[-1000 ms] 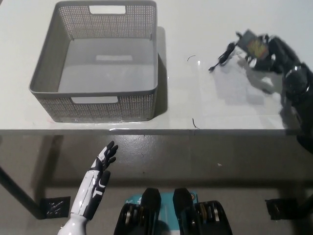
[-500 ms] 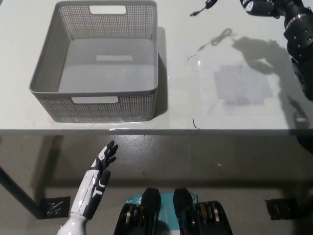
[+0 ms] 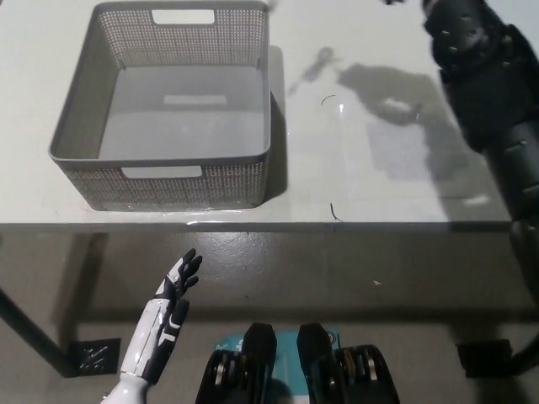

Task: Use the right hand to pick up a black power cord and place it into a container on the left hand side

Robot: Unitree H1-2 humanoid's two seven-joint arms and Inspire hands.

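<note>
The grey perforated basket [image 3: 160, 174] stands empty on the left part of the white table [image 3: 396, 181]. My black right arm [image 3: 480, 93] reaches up along the right side, and its hand is cut off by the picture's top edge. The black power cord itself is out of sight except for a tiny dark bit at the top edge [image 3: 390, 2]. Its thin shadow [image 3: 310, 69] falls on the table just right of the basket. My white left hand [image 3: 174, 289] rests below the table's front edge at the lower left, open with fingers apart.
The arm's broad shadow [image 3: 396, 93] lies over the table's right half. Two small dark marks [image 3: 335, 212] sit on the table, one near the front edge. Below the table edge is grey floor.
My right arm has swung up and to the left with the cord, so the hand and cord have left the top of the picture. The cord's shadow has moved toward the basket.
</note>
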